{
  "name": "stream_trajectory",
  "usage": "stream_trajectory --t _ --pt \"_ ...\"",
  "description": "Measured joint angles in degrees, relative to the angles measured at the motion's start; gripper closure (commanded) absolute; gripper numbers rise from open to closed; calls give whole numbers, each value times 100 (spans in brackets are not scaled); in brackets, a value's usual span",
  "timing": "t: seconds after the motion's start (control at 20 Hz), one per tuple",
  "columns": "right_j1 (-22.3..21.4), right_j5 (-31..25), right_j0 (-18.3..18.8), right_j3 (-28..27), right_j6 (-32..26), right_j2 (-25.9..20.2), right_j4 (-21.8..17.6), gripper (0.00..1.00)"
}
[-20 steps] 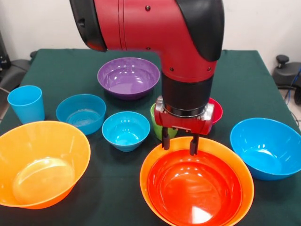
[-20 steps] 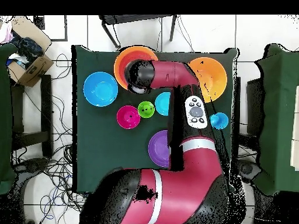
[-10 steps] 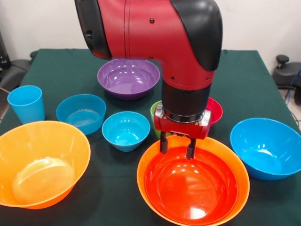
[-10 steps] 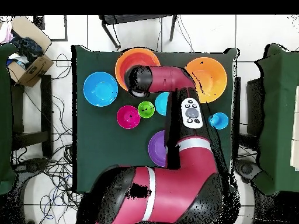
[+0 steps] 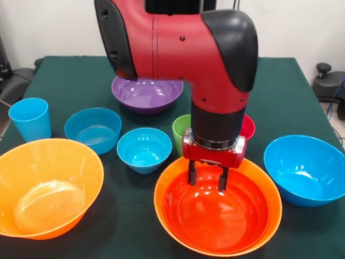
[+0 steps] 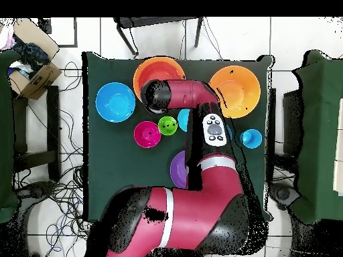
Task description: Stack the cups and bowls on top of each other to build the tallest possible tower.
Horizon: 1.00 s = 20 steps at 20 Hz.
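- Red-orange bowl (image 5: pixel 215 213) sits nested inside one big orange bowl (image 5: pixel 161 208) at the near edge of the bench (image 5: pixel 280 102) in the front view; this two-bowl pile is the only tower so far.
- The hand (image 5: pixel 208 182) hangs inside the red-orange bowl near its far rim, its two dark fingers (image 5: pixel 192 174) held a little apart and pinching nothing that shows.
- The second big orange bowl (image 5: pixel 46 186) stands alone at the front view's near left, well apart from the pile.
- A large blue bowl (image 5: pixel 307 167) stands to the right of the pile.
- A small blue bowl (image 5: pixel 144 149) and a middle-sized blue bowl (image 5: pixel 92 129) stand left of the arm (image 5: pixel 178 48), with the light blue cup (image 5: pixel 29 118) further left.
- The lime green cup (image 5: pixel 181 132) and the pink-red bowl (image 5: pixel 247 127) stand just behind the hand, both partly hidden by the arm.
- The purple bowl (image 5: pixel 143 91) lies farther back, under the arm.
- From overhead, the arm covers part of the pile; the orange rim (image 6: pixel 151 63) and much of the red-orange bowl show.
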<state>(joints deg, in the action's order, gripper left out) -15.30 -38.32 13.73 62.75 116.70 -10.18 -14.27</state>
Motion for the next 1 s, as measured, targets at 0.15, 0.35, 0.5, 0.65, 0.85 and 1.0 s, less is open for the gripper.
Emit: stream_trajectory --t 0.15,0.35,0.5,0.65,0.85,1.0 --pt "101 165 -33 2 0 14 2 0" --pt "193 304 -73 2 0 43 6 0" --pt "199 337 -83 5 0 64 34 0" --pt "200 337 -83 9 0 83 63 0" --pt "188 337 -82 41 0 116 100 0" --pt "119 337 -77 181 0 153 132 0"
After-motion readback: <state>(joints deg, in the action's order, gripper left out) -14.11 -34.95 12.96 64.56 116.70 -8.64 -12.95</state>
